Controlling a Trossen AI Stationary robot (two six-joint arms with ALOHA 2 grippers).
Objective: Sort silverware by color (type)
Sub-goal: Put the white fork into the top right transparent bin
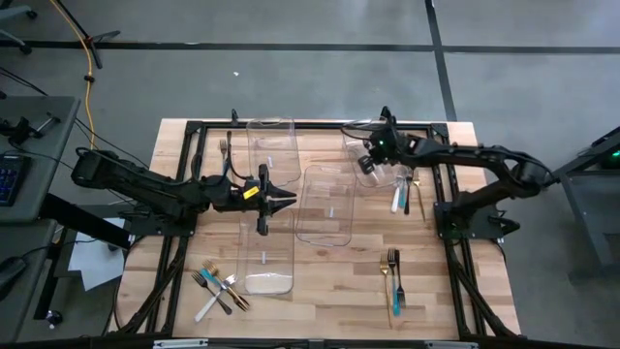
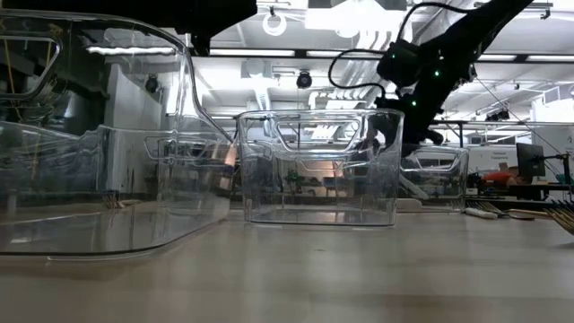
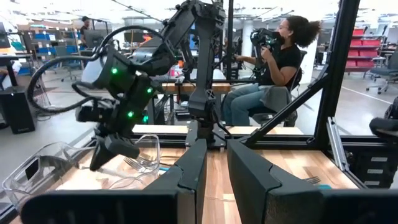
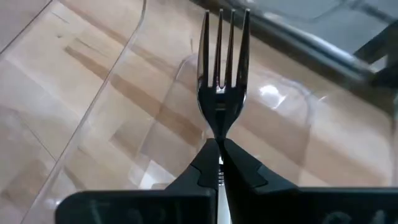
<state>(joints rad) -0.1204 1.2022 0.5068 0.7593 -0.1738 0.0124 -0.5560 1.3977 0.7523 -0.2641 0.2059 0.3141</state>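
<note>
Mostly unsorted: silverware clusters lower left, lower right, right of centre on table. Right gripper clamps silver fork over upper-right bin. Left gripper, centre frame, jaws narrowly parted, empty.

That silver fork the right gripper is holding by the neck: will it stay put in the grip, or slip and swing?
The silver fork looks rigid, polished metal, so it probably won't bend. The right gripper pinches only its narrow neck, so it may pivot or slide. It looks thin and probably light. It hangs over a clear bin, where a drop would likely land.
</note>
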